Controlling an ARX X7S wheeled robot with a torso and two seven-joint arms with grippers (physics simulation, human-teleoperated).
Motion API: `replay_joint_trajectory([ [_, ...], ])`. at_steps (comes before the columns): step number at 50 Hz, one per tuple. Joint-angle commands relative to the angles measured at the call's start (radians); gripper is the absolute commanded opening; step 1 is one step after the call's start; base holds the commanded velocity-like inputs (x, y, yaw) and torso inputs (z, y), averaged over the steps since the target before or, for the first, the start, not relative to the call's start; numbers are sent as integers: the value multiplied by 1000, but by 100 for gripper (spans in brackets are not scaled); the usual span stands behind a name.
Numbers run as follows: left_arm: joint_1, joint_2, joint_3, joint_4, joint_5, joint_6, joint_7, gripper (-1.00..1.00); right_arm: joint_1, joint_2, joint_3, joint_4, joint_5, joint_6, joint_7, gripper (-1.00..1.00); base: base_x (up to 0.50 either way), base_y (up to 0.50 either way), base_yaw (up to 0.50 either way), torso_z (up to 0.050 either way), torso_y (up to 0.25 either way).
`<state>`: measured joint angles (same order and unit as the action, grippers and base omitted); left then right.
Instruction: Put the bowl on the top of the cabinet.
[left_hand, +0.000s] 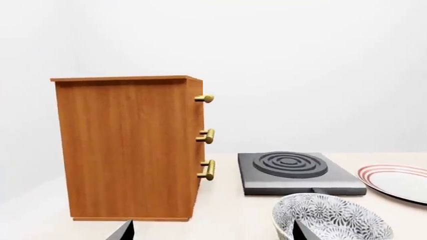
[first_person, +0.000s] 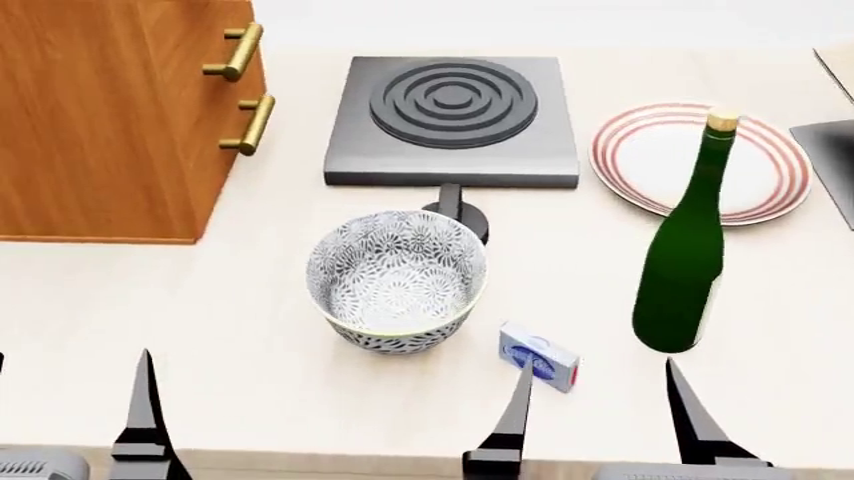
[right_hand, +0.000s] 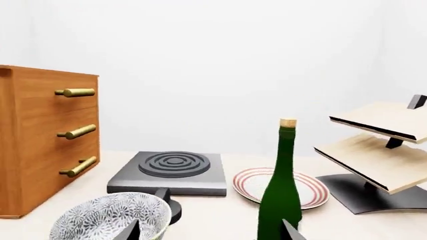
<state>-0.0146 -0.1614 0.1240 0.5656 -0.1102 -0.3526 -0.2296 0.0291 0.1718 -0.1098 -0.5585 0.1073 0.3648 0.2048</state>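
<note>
The bowl (first_person: 396, 281) sits upright on the table (first_person: 267, 340), ahead of both grippers and between them. It looks rigid, glazed and breakable, probably slippery, so pinching its rim seems best. The left gripper (first_person: 320, 425) and right gripper (first_person: 701, 425) both stand spread and empty. The cabinet (first_person: 114, 110) rises beyond the left gripper

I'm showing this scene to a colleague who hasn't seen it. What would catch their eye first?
Probably the patterned bowl at the table's centre, standing empty before the grey hob. Next, the tall orange-brown cabinet at the far left, and the green bottle upright on the right, beside the red-rimmed plate.
</note>
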Motion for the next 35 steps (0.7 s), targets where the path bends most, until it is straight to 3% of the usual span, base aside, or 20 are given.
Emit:
replay_joint_trajectory([
  [1, 4, -8, 4, 8, -7, 1, -10, 100, 2, 6, -9, 3, 2, -3, 9, 100, 0, 500, 0, 0, 0],
  [16, 1, -18, 10, 2, -16, 5, -21, 100, 2, 15, -19, 6, 10, -2, 19, 100, 0, 492, 0, 0, 0],
  [35, 16, -29, 15, 10, -28, 21, -34, 100, -1, 26, -24, 12, 48, -17, 30, 100, 0, 165, 0, 0, 0],
])
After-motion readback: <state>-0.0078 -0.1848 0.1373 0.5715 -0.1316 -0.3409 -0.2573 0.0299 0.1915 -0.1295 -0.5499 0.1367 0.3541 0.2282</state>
